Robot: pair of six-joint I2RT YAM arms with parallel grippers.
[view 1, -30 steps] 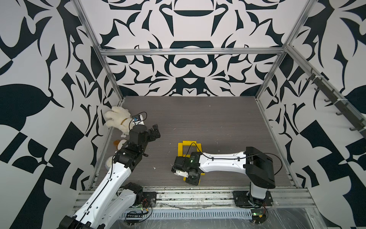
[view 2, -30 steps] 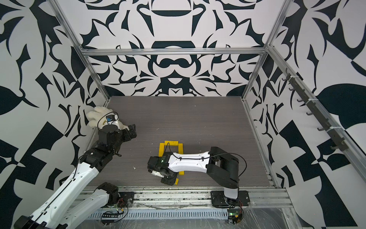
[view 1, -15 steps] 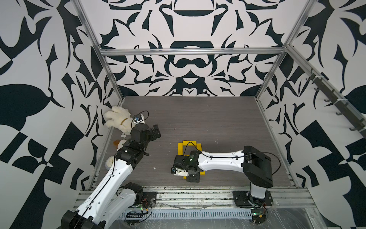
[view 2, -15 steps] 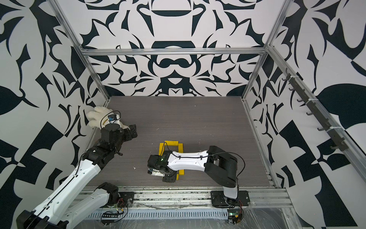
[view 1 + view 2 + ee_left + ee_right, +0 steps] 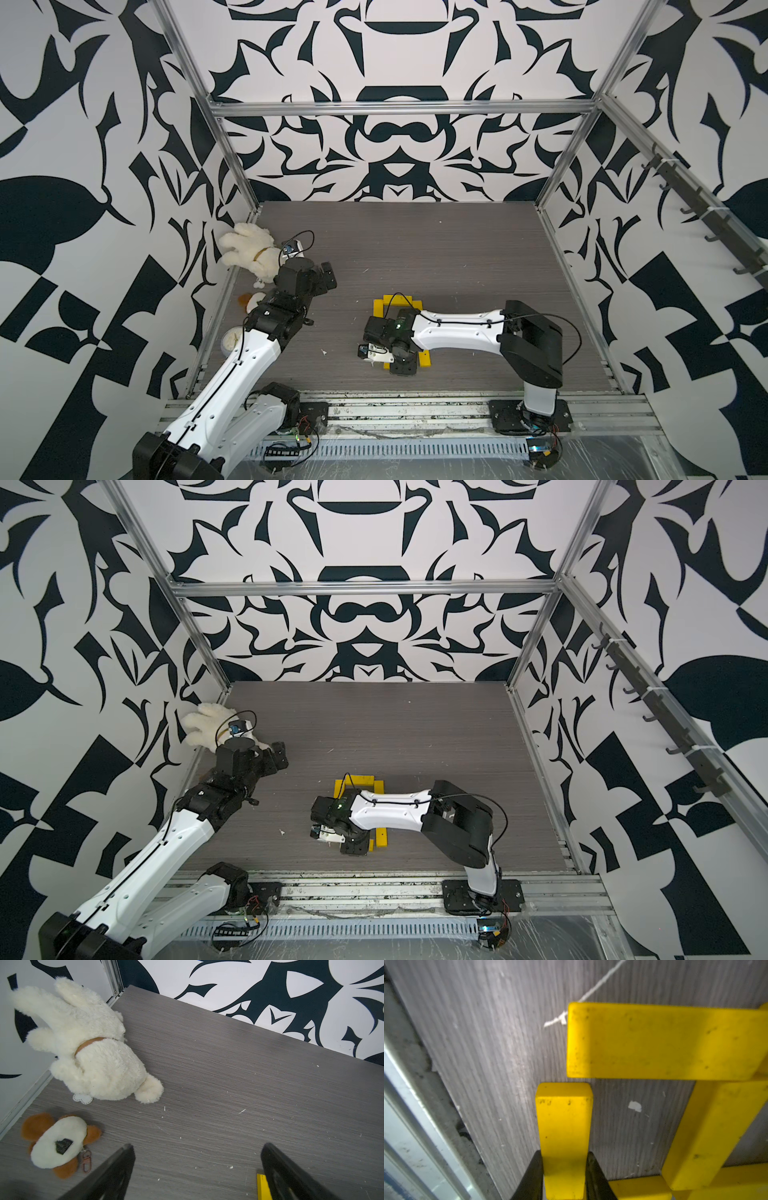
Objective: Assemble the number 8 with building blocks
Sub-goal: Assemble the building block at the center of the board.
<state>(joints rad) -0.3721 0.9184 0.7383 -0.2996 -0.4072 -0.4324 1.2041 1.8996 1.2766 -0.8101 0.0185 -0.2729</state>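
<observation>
A yellow building block, the held bar (image 5: 564,1126), is pinched across its width by the right fingers (image 5: 530,1176), which are pressed against its two long sides. In the right wrist view its long axis runs up and down the frame. Its free end is pointed at the lower edge of a crosswise bar (image 5: 664,1041) in the upper right, whose long axis is laid left to right. The two are set at a right angle, just beside each other; whether they touch cannot be told. A slanted bar (image 5: 708,1136) is seen at the right edge and a further bar (image 5: 639,1190) at the bottom, next to the fingers.

In both top views the partly built number 8 (image 5: 397,298) (image 5: 360,778) is found on the table (image 5: 436,249), in the lower centre of the frame. It is largely covered by the right arm (image 5: 457,330), so only its far edge and a near bar (image 5: 424,359) are shown.

The left fingers (image 5: 122,1167) are spread wide above the table. A white plush toy (image 5: 89,1053) is seen lying in the upper left of the left wrist view and a small brown-and-white plush keyring (image 5: 56,1145) in the lower left.
</observation>
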